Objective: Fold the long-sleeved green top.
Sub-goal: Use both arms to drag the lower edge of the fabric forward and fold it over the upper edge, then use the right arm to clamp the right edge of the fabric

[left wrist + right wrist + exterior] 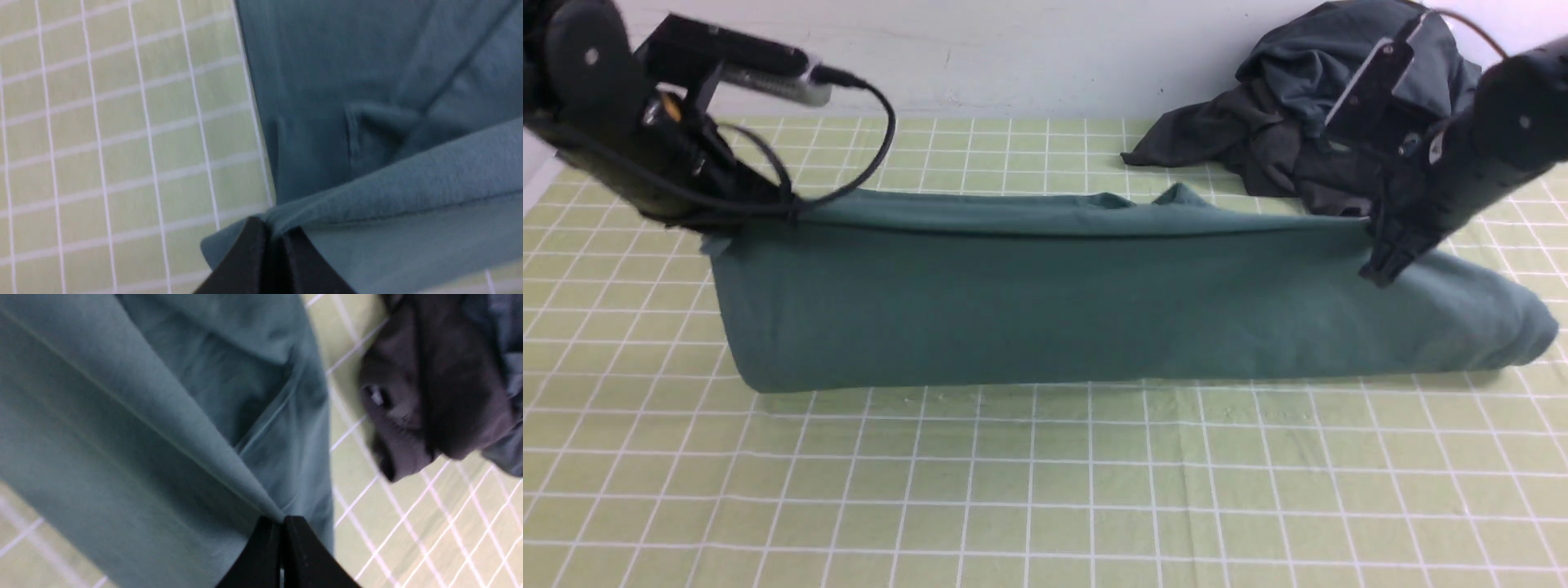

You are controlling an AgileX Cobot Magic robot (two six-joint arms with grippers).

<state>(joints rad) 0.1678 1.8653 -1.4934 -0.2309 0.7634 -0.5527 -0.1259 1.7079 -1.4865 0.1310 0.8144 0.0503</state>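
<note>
The green long-sleeved top stretches across the gridded mat, its near layer raised along a taut upper edge. At the left end my left gripper is shut on that edge; in the left wrist view its black fingertips pinch teal fabric. My right gripper is shut on the same edge at the right end. The right wrist view shows its jaws closed on a fold of the top. The collar and cuffs are hidden.
A heap of charcoal and slate-blue garments lies at the back right, just behind my right arm, and appears in the right wrist view as dark clothes. The light green gridded mat covers the table. A pale wall bounds the back.
</note>
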